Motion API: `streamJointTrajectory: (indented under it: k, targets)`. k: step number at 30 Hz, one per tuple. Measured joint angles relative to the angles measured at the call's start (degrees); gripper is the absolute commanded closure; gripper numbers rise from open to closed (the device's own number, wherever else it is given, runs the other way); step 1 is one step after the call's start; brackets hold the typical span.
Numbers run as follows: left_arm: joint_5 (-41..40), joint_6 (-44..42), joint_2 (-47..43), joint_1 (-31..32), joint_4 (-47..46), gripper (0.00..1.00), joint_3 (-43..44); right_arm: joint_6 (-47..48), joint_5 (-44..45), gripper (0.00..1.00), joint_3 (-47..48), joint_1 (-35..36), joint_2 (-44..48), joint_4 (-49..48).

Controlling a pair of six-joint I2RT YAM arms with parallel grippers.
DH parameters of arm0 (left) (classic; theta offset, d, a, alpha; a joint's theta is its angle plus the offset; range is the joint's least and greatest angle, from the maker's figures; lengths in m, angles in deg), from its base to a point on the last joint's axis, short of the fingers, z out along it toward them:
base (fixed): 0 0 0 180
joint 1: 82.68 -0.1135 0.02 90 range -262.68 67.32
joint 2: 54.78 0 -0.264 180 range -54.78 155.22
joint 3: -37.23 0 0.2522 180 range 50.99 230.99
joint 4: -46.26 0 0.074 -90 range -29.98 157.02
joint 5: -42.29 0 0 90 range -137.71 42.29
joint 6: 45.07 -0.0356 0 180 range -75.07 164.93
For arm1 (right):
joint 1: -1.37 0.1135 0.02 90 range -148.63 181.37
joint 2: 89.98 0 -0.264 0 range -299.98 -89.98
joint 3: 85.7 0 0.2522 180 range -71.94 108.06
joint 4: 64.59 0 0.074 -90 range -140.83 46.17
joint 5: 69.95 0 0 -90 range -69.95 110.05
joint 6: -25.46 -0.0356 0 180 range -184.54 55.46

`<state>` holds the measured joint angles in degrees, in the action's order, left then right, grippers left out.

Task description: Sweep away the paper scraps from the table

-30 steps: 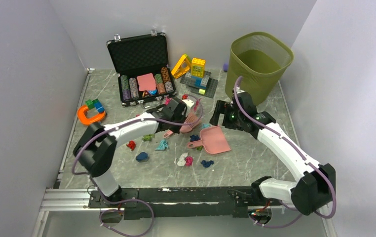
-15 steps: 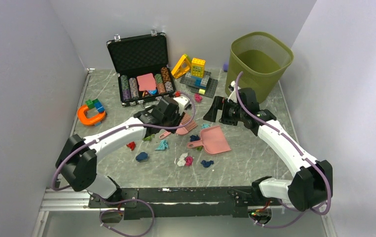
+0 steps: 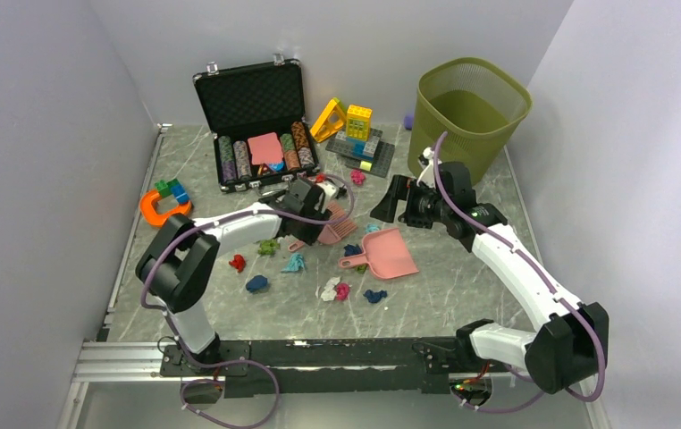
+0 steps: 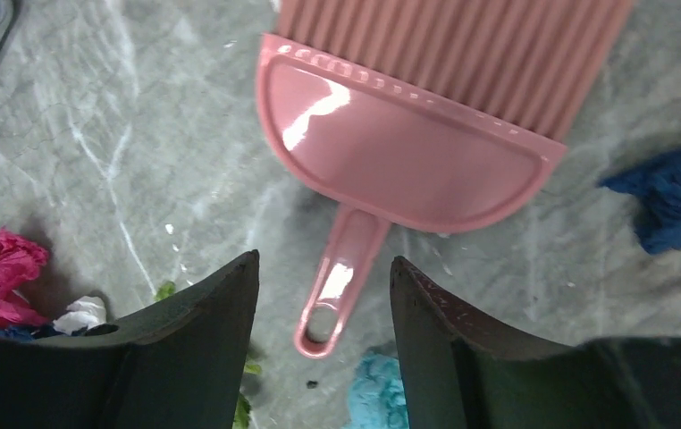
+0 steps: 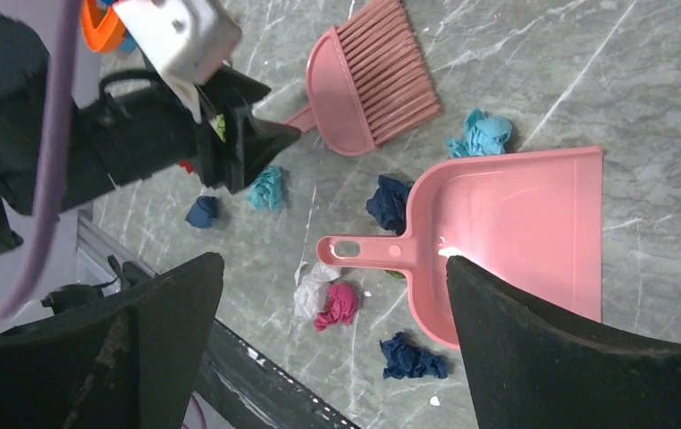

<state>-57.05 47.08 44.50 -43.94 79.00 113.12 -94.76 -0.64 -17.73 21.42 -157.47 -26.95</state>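
Paper scraps lie across the table (image 3: 462,286): red (image 3: 238,263), green (image 3: 269,248), teal (image 3: 295,262), dark blue (image 3: 257,283), white and pink (image 3: 334,289), dark blue (image 3: 374,296). A pink brush (image 3: 332,229) lies flat beside a pink dustpan (image 3: 389,253). My left gripper (image 3: 308,219) is open just above the brush handle (image 4: 337,284), which lies between the fingers (image 4: 203,313) untouched. My right gripper (image 3: 390,207) is open and empty, high above the table just behind the dustpan. The right wrist view shows the brush (image 5: 368,85), the dustpan (image 5: 516,232) and pink (image 5: 339,304) and dark blue (image 5: 413,357) scraps.
A green wastebasket (image 3: 471,107) stands at the back right. An open black case (image 3: 256,125) with poker chips and a pile of building blocks (image 3: 355,134) stand at the back. An orange horseshoe toy (image 3: 163,207) lies at the left. Walls enclose three sides.
My left arm swung its elbow out and back in, and its gripper shifted left and down over the brush handle. The brush lies slightly further left. The right gripper barely moved.
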Motion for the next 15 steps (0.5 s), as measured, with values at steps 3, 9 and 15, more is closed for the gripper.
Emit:
streamJointTrajectory:
  k: [3,9,15]
  targets:
    - [2.7,0.0,0.3,-2.8,-0.8,0.4,0.0,0.0,-0.1,0.0,-0.5,-0.2,0.2,0.0]
    - [8.2,0.1,4.2,-4.4,-1.6,0.41,0.3,0.0,-0.5,0.0,-0.9,-0.5,0.2,0.0]
    - [10.9,-0.1,4.7,-4.4,-2.7,0.69,0.8,-0.4,-0.9,0.0,-1.0,-0.9,0.2,0.0]
